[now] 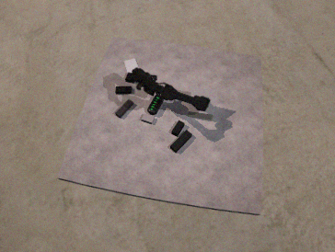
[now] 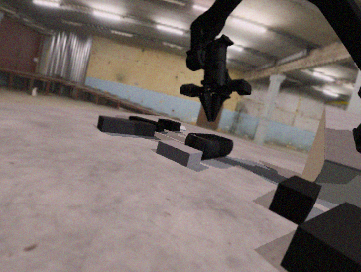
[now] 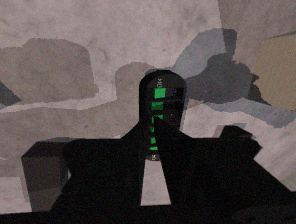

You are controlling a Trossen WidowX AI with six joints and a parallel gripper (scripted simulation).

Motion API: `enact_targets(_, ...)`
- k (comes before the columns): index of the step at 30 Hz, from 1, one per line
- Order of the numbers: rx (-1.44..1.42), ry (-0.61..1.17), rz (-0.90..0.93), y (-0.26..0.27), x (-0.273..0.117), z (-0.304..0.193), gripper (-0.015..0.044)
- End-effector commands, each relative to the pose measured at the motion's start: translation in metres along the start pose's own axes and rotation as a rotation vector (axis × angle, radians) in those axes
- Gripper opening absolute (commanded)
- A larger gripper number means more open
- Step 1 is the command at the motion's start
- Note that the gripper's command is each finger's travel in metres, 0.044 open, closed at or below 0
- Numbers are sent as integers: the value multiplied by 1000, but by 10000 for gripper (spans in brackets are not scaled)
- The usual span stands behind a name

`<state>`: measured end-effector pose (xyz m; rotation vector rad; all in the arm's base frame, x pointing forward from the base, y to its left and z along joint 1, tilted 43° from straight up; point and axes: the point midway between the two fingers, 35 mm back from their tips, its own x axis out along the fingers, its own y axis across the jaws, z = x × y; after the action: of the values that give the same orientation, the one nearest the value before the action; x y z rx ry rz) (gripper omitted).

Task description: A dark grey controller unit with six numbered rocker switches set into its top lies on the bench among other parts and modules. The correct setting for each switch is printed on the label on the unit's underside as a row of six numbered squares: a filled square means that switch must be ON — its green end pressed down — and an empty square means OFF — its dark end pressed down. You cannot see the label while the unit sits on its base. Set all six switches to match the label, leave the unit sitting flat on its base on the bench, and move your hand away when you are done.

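The hand point(image 2: 212, 120) point(image 3: 150, 120), clenched with nothing held, is suspended above the controller unit point(image 1: 158, 105) point(image 2: 210, 144) point(image 3: 162, 82), fingertips pointed down. The unit is laid on the table point(image 1: 138, 161) point(image 2: 124, 199) point(image 3: 120, 30), its green-marked switches facing up, near a pale grey block point(image 1: 147, 119) point(image 2: 179, 153).

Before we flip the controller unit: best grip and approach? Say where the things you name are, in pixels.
Probably the middle of its long side walls, from above, claw point(image 2: 212, 119) point(image 3: 150, 120) opened across the narrow width. The controller unit point(image 1: 155, 105) point(image 2: 214, 146) point(image 3: 173, 122) lies flat, elongated, round-ended, switches up; neighbouring blocks stand apart.
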<state>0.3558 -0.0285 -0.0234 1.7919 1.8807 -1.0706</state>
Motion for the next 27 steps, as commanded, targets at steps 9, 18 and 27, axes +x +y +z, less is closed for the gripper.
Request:
enact_targets(9,3,5,-86,25,19,19,0)
enact_targets(18,3,5,-85,29,33,19,0)
enact_targets(27,2,6,-85,32,47,18,0)
